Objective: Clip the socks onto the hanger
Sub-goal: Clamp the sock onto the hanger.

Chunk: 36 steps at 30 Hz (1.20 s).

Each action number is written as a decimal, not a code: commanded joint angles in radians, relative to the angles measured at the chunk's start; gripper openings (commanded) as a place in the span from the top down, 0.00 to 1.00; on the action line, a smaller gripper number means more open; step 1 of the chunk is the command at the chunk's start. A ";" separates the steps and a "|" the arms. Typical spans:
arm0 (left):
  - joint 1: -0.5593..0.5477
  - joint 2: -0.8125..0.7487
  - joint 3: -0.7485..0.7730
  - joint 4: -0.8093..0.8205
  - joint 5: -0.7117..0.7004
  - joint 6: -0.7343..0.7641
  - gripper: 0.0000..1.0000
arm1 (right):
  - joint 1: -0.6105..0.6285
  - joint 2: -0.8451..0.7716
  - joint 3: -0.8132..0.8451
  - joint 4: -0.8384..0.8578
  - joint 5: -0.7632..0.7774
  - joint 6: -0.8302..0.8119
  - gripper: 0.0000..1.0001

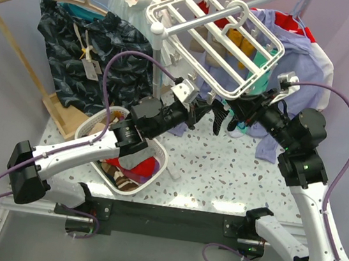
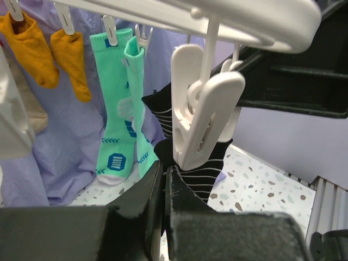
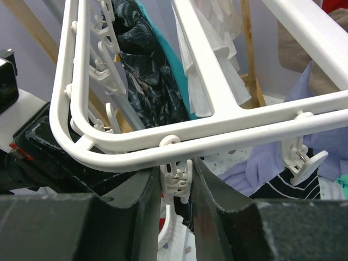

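Observation:
The white grid hanger (image 1: 177,15) hangs tilted above the table, with my two grippers meeting under its near edge. My left gripper (image 2: 163,169) is shut on a black sock with thin white stripes (image 2: 209,174) and holds it up under a white clip (image 2: 204,119); the clip's lower end overlaps the sock's top edge. My right gripper (image 3: 176,176) is shut on a white clip (image 3: 178,176) that hangs from the hanger's rail (image 3: 217,136), one finger pressing each side of it. Black fabric (image 3: 186,215) shows just below that clip. From above, the sock (image 1: 219,118) dangles between the left gripper (image 1: 204,112) and the right gripper (image 1: 241,110).
Teal socks (image 2: 117,125) and orange socks (image 2: 32,49) hang from clips farther along the hanger. A white basket (image 1: 160,157) holding red and other cloth sits under my left arm. A wooden rail with a dark garment (image 1: 89,48) stands back left; lavender cloth (image 1: 276,137) drapes back right.

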 commanded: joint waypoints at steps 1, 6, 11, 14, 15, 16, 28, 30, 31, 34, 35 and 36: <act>-0.009 -0.006 0.049 0.092 -0.012 -0.036 1.00 | 0.000 0.001 -0.008 0.037 -0.031 0.004 0.87; -0.009 0.008 0.068 0.089 -0.013 -0.045 1.00 | 0.000 0.001 -0.006 0.039 -0.039 0.008 0.87; -0.011 0.014 0.072 0.101 -0.009 -0.061 1.00 | -0.001 0.001 -0.009 0.042 -0.045 0.008 0.87; -0.012 0.014 0.077 0.105 -0.004 -0.071 1.00 | 0.000 0.001 -0.012 0.042 -0.047 0.010 0.87; -0.012 0.016 0.080 0.107 -0.002 -0.075 1.00 | -0.001 0.001 -0.014 0.042 -0.045 0.010 0.87; -0.014 0.016 0.080 0.109 -0.001 -0.078 1.00 | 0.000 0.000 -0.014 0.042 -0.047 0.010 0.87; -0.017 0.011 0.075 0.119 0.007 -0.096 0.98 | 0.000 -0.012 -0.019 0.025 -0.013 -0.004 0.41; -0.017 0.011 0.068 0.119 0.005 -0.096 0.90 | 0.000 -0.017 -0.012 0.008 0.002 -0.010 0.35; -0.017 0.011 0.065 0.118 0.005 -0.096 0.87 | 0.000 -0.020 -0.014 0.005 0.021 -0.018 0.35; -0.017 0.000 0.049 0.118 0.010 -0.093 0.73 | -0.001 -0.032 -0.011 -0.009 0.048 -0.025 0.34; -0.017 -0.006 0.029 0.121 0.013 -0.088 0.70 | 0.000 -0.034 -0.011 -0.010 0.070 -0.025 0.34; -0.017 -0.013 0.019 0.124 0.011 -0.085 0.65 | -0.001 -0.037 -0.011 -0.016 0.082 -0.028 0.34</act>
